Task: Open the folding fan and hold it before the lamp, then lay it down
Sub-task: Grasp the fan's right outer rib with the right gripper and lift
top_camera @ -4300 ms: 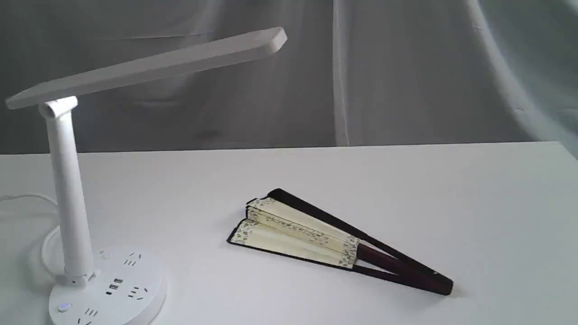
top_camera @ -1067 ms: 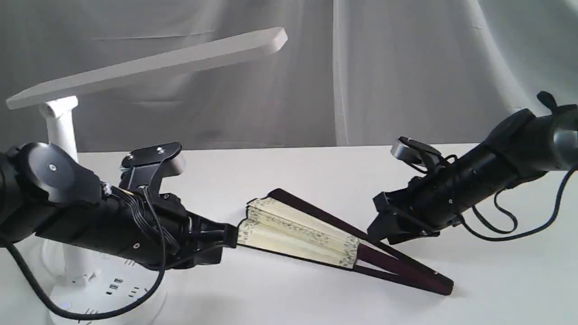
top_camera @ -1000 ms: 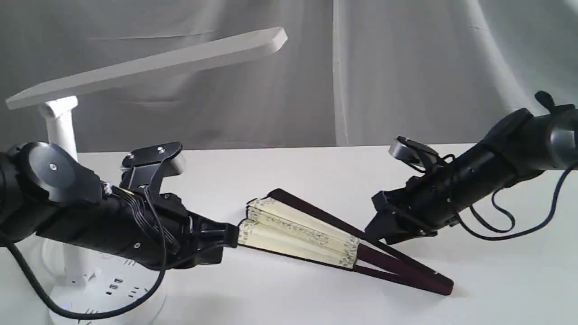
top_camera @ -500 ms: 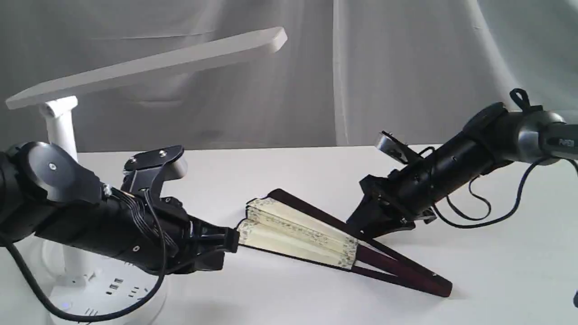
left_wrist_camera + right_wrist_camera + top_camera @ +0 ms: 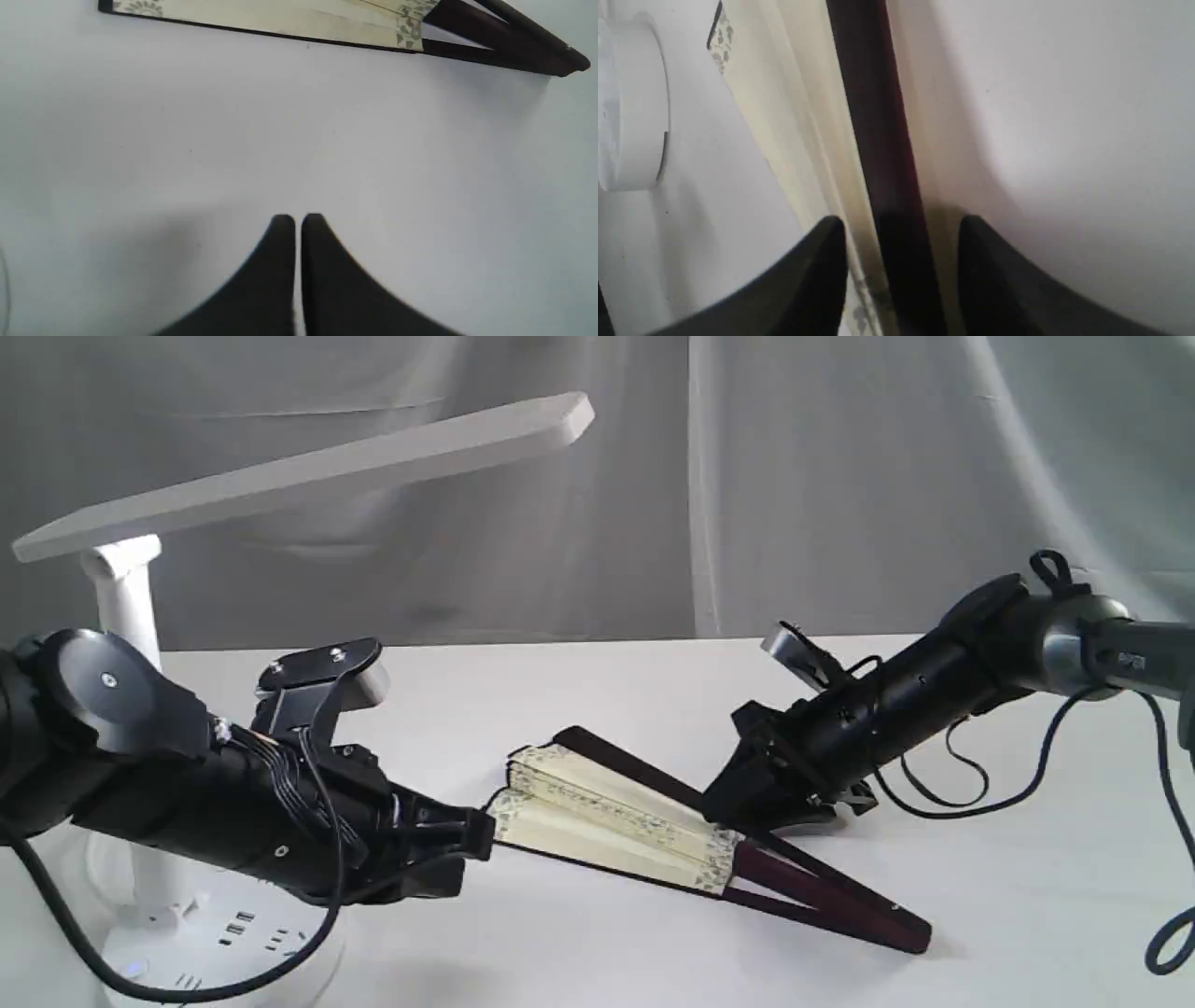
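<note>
The folding fan lies partly spread on the white table, with cream pleats toward the left and dark maroon ribs meeting at the right. My right gripper is open and low over the fan's far guard. In the right wrist view that dark guard runs between the right gripper's two fingers. My left gripper is shut on nothing beside the fan's wide end. In the left wrist view the left gripper sits over bare table, apart from the fan. The white lamp stands at the left, its bar head reaching over the table.
The lamp's round base with sockets sits at the front left, partly behind my left arm. A black cable loops off the right arm above the table. Pale curtains hang behind.
My right gripper has moved left and down into view to straddle the fan's far guard. The left arm has come down into view beside the fan, and the fan has hardly shifted.
</note>
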